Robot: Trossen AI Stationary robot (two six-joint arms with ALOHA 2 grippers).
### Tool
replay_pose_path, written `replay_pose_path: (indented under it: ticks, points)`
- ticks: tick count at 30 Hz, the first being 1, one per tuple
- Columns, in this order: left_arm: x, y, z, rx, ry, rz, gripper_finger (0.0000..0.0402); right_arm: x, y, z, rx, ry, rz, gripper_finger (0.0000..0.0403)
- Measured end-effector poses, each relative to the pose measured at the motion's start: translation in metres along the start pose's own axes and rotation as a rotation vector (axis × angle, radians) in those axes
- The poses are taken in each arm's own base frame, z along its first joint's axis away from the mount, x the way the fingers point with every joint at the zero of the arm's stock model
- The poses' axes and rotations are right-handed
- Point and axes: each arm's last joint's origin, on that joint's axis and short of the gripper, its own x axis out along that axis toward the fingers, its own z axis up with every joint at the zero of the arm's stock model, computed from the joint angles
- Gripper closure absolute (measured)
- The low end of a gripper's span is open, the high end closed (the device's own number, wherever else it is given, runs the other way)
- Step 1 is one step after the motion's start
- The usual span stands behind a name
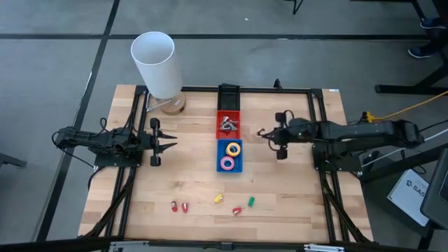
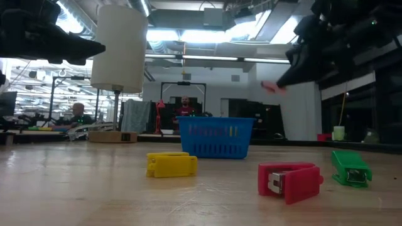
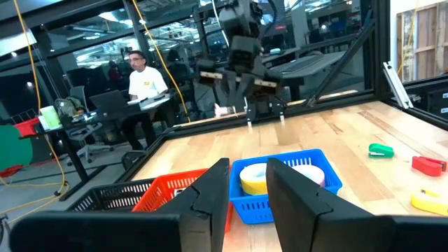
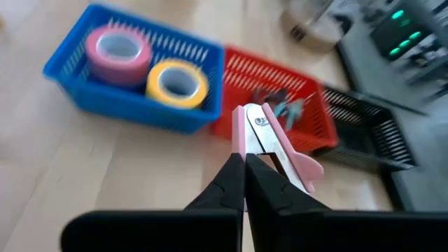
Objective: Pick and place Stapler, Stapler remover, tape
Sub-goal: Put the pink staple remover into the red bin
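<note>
A pale wooden table [image 1: 189, 182] is seen from above, framed by dark rails. Down its middle three baskets are lined up: a black basket [image 1: 229, 96] farthest, a red basket [image 1: 227, 123] next, a blue basket [image 1: 229, 155] nearest. At the far left a white cylinder [image 1: 157, 63] is stood on a round base. Along the near edge small staplers are scattered: two red staplers [image 1: 178, 206] at left, a yellow stapler [image 1: 218, 199], another red one [image 1: 237, 210] and a green stapler [image 1: 250, 201]

Pink and yellow tape [image 1: 229, 155], blue basket [image 1: 218, 157]
</note>
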Motion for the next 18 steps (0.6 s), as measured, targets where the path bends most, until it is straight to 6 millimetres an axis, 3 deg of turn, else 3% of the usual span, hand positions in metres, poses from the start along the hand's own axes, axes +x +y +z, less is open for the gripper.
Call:
replay_pose_path:
  ticks: [10,14,18]
  points:
    - [0.0,0.0,0.0,0.0,0.0,0.0,0.0307,-0.01,-0.01,0.014,0.031,-0.159,-0.077,0.0402]
    - [0.0,0.0,0.0,0.0,0.0,0.0,0.0309,-0.002,-0.012,0.019,0.032,-0.171,-0.083,0.0402]
    - [0.0,0.0,0.0,0.0,0.0,0.0,0.0311,0.011,-0.022,0.039,0.03,-0.166,-0.076,0.0402]
